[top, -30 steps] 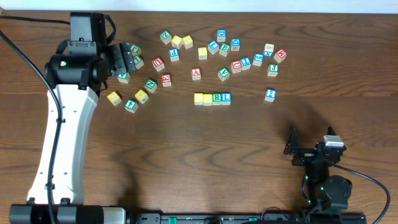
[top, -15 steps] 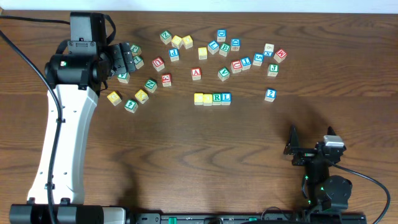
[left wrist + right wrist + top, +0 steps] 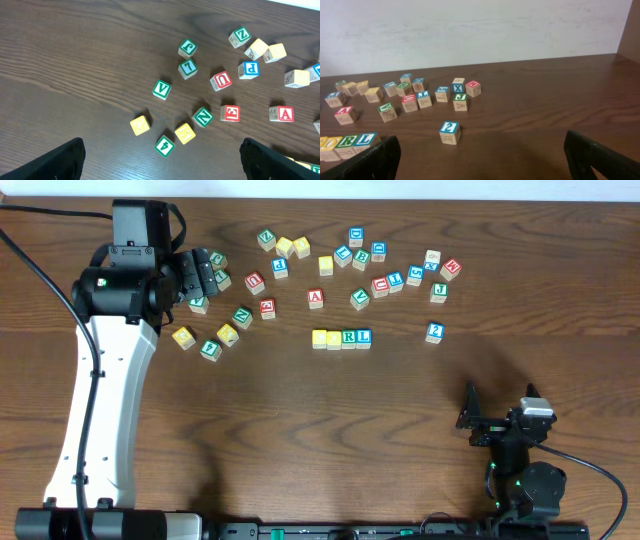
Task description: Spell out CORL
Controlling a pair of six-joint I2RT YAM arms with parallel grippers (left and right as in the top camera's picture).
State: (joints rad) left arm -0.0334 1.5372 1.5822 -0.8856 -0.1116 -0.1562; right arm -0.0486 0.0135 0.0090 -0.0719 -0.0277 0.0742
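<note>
At the near edge of the table, the right gripper sits low, jaws spread wide and holding nothing. Mid-table lies the CORL row: two yellow-topped cubes, then the green R and the blue L, touching side by side in a straight line. Just beyond it the red A cube and a green V cube lie among scattered spares. At the far left, the left gripper hovers over a loose cluster, jaws wide and empty. The word looks laid, though the yellow letters are faint from overhead. What seems left is to draw that arm clear without brushing any cube.
</note>
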